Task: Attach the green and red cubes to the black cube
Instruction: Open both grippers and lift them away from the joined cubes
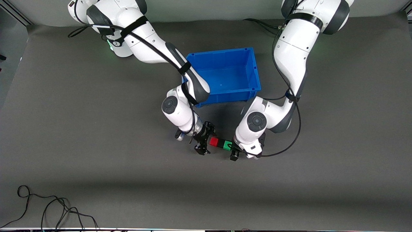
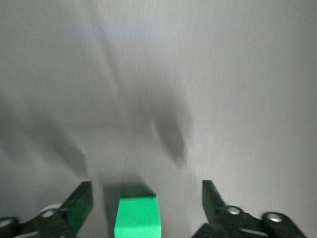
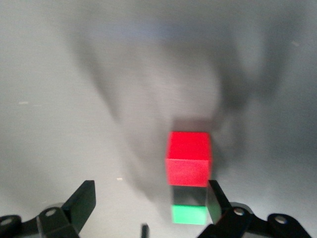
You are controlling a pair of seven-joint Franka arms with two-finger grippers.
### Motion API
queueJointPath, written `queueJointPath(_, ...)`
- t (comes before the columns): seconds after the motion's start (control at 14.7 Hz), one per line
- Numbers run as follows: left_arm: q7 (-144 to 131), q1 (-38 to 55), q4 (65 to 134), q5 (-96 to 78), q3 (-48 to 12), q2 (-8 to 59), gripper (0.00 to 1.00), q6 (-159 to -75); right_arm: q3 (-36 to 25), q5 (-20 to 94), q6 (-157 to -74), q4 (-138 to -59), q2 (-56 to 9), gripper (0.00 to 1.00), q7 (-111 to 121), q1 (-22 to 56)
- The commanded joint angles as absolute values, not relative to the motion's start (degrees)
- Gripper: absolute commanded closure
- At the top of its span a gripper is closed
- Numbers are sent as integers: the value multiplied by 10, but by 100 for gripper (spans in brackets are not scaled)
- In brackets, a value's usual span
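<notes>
The red cube (image 1: 213, 141), black cube (image 1: 221, 143) and green cube (image 1: 228, 145) lie joined in one short row on the grey table, black in the middle. My right gripper (image 1: 207, 141) is at the red end, open; in the right wrist view the red cube (image 3: 188, 158), black cube (image 3: 189, 194) and green cube (image 3: 189, 214) line up close beside one finger (image 3: 214, 201), with the right gripper (image 3: 148, 201) holding nothing. My left gripper (image 1: 233, 149) is at the green end. In the left wrist view the green cube (image 2: 137, 218) sits between the open left gripper (image 2: 147, 203), clear of both fingers.
A blue bin (image 1: 225, 53) stands farther from the front camera than the cube row, between the two arms. Loose black cables (image 1: 48, 209) lie near the table's front edge toward the right arm's end.
</notes>
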State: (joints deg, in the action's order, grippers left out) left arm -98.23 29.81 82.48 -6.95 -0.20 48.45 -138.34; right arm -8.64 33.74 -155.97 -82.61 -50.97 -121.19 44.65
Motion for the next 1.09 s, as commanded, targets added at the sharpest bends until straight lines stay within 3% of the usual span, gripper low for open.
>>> queueJointPath(0.0, -928, 280, 820, -47, 21, 438, 0, -1291, -115, 269, -1472, -823, -475, 0, -1196, 441)
queueJointPath(0.34, -715, 194, 832, -52, 20, 357, 0, -1149, -128, 252, -1301, -824, -398, 0, -973, 374)
queueJointPath(0.82, -361, 82, 863, -54, 21, 236, 0, -1017, -235, 131, -1093, -834, -277, 0, -650, 374)
queueJointPath(1.02, -196, 32, 889, -53, 21, 173, 0, -964, -262, 84, -1041, -846, -213, 0, -540, 374)
